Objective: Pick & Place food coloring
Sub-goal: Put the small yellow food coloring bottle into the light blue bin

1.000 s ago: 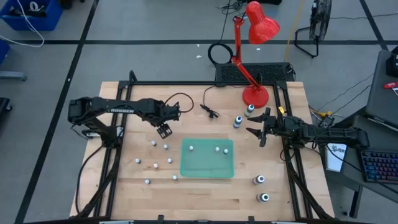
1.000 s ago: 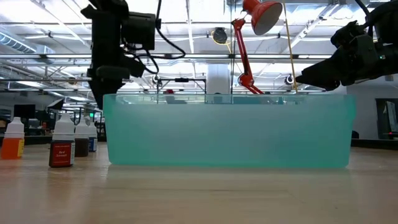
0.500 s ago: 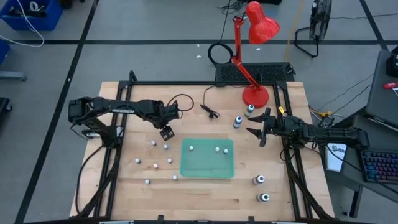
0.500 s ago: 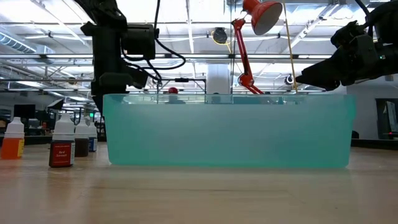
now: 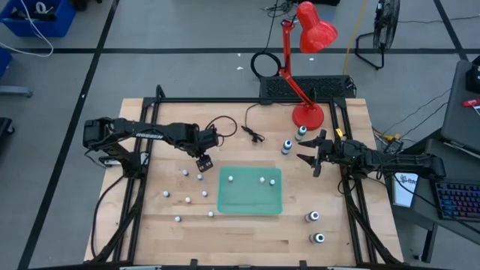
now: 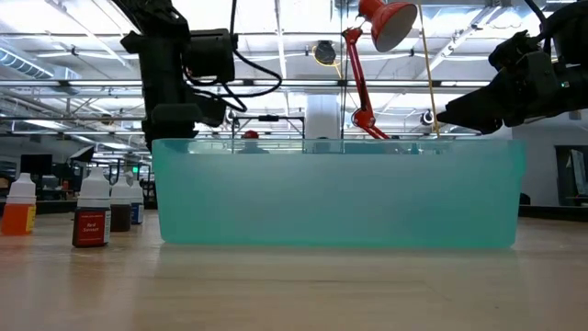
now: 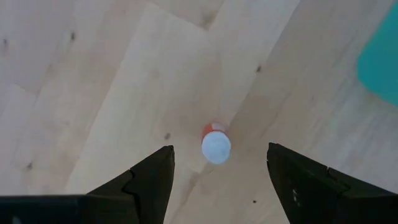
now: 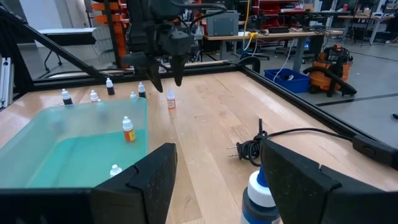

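My left gripper (image 5: 204, 161) hangs open above the table, just left of the translucent green tray (image 5: 250, 201). In the left wrist view its fingers (image 7: 220, 149) stand on either side of a tiny white-capped, red-bodied bottle (image 7: 216, 145), which stands upright on the wood (image 8: 171, 101), untouched. Several more tiny bottles (image 5: 187, 200) stand on the table's left half, and three stand in the tray (image 5: 262, 179). My right gripper (image 5: 311, 156) waits open right of the tray, near two larger bottles (image 5: 286, 146). Two more larger bottles (image 5: 312, 217) stand near the right front.
A red desk lamp (image 5: 307, 115) stands at the table's far edge, with a black cable and plug (image 5: 255, 135) lying left of it. In the low view the tray wall (image 6: 340, 193) hides the left fingertips. Bare wood lies in front of the tray.
My left gripper has moved a little toward the table's right and near edges, closer to the tray, and now hangs over the tiny red bottle. The bottles and the tray have stayed in place.
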`<action>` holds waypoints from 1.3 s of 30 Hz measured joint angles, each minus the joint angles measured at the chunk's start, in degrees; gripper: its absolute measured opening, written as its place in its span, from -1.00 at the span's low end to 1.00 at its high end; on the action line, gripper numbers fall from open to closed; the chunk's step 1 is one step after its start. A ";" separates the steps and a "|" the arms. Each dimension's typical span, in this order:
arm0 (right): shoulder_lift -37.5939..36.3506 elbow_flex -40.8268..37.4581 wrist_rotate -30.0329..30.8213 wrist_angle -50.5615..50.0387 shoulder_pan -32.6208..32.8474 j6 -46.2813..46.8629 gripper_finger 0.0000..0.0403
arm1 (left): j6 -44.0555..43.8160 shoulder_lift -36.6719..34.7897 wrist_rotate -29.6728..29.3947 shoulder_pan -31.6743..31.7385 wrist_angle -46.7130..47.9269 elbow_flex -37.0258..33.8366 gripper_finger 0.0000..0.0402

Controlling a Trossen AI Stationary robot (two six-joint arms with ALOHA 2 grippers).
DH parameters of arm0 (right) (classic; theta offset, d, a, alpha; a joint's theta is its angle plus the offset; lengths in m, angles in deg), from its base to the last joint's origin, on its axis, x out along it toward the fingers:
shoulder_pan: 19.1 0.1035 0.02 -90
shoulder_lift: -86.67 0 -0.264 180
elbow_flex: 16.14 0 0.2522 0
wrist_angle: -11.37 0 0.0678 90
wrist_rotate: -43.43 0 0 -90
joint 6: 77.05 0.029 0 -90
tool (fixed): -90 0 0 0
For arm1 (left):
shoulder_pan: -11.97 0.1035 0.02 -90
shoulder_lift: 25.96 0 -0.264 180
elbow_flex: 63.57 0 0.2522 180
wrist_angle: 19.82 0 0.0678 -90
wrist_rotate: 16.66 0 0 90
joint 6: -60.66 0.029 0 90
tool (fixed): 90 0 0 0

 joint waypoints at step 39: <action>0.09 0.01 0.00 0.02 0.00 0.00 0.10 | 2.80 6.33 -2.25 -0.57 -1.38 -0.02 0.28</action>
